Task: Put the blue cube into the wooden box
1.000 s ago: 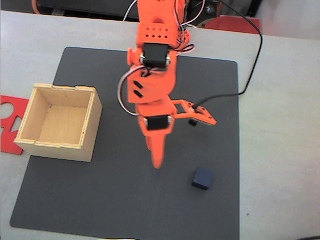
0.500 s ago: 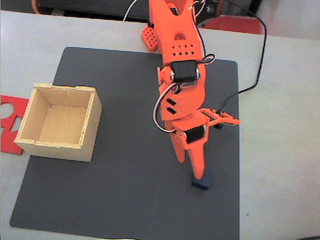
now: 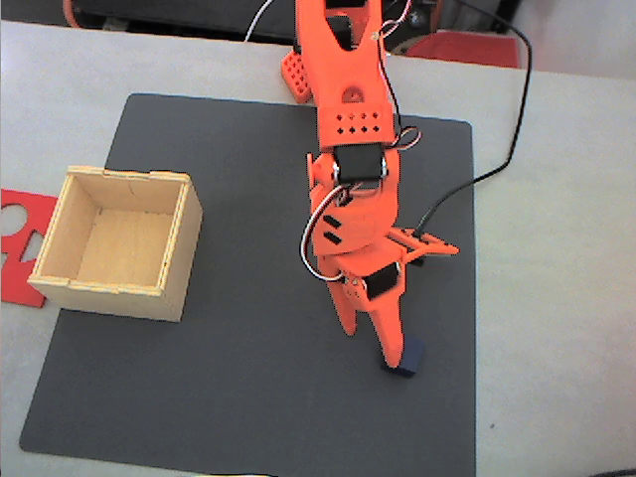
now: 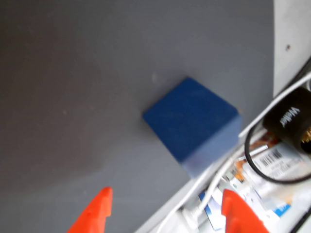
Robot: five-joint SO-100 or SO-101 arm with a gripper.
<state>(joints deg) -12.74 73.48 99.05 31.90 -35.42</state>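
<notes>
Orange two-finger end effector (image 3: 380, 343): swung from mat centre to lower right of the fixed view, now lowered over the small navy-blue cube (image 3: 407, 355), fingers spread wide, nothing held. Grasp imminent. Pale plywood box (image 3: 184, 243): left, empty, well apart.

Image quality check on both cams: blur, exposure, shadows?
Fixed view: washed out, pale table near clipping, grainy, yet the wooden box and mat edges read cleanly; shadows faint. Wrist view: soft with motion blur, the blue cube has smeared edges, the open gripper tips are fuzzy, lighting even, no glare.
</notes>
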